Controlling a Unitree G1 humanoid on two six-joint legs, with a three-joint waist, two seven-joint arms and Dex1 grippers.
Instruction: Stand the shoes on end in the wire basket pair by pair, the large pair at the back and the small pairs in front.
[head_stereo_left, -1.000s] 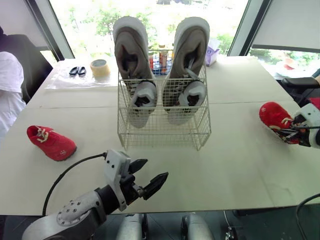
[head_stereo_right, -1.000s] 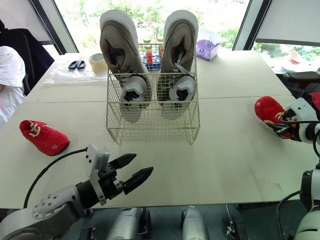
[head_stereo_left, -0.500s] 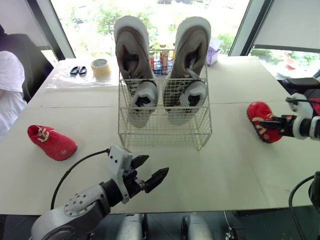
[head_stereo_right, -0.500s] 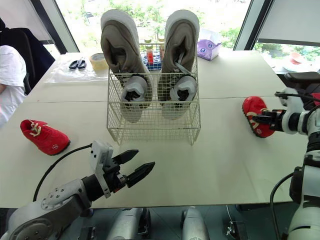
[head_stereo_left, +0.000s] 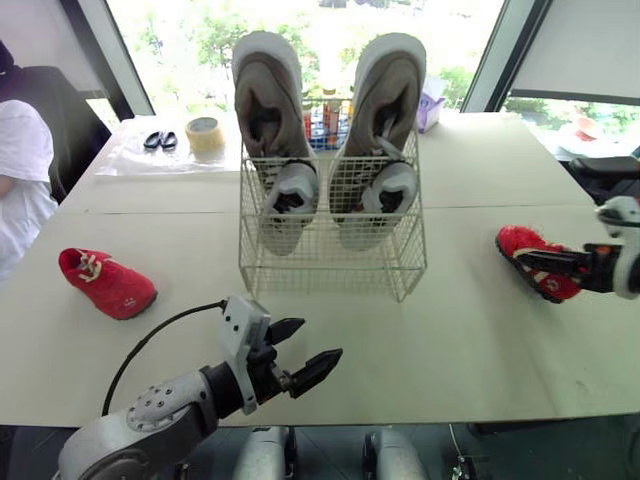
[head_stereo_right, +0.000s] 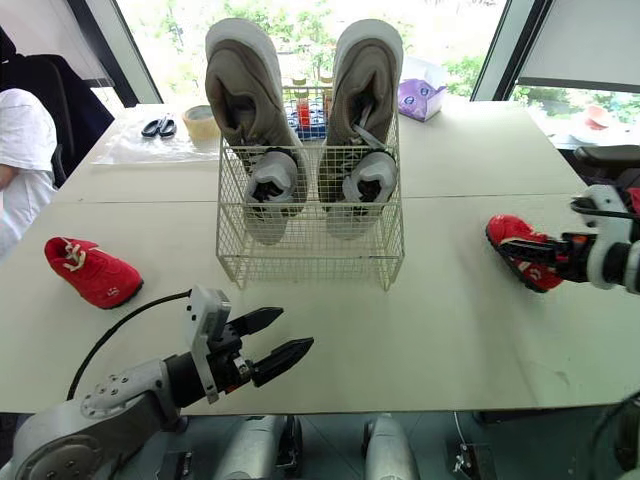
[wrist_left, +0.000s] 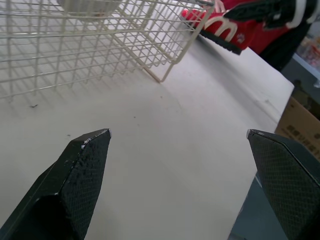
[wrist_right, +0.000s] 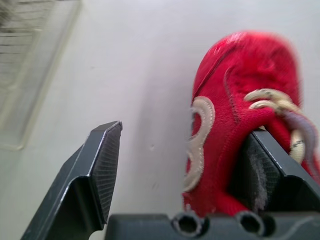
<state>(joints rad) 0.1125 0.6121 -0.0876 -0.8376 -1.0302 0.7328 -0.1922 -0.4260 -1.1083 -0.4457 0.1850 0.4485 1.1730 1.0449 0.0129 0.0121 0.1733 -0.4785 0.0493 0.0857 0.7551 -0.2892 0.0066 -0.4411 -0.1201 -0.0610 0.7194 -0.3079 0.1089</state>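
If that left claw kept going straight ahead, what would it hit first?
Probably the red shoe at the right gripper, just past the wire basket; only bare table lies between. Depth unclear.

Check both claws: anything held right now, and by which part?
Nothing clamped. Left claw is open, empty. Right claw is open too: one finger sits at the laced opening of the small red fabric shoe, the other stands clear.

1. No readable txt, nos. or signs anywhere.
2. Bottles behind wire basket: labels too small to read.
3. Purple box: print illegible.
4. Red shoe, side: cream curved stripe, no letters.
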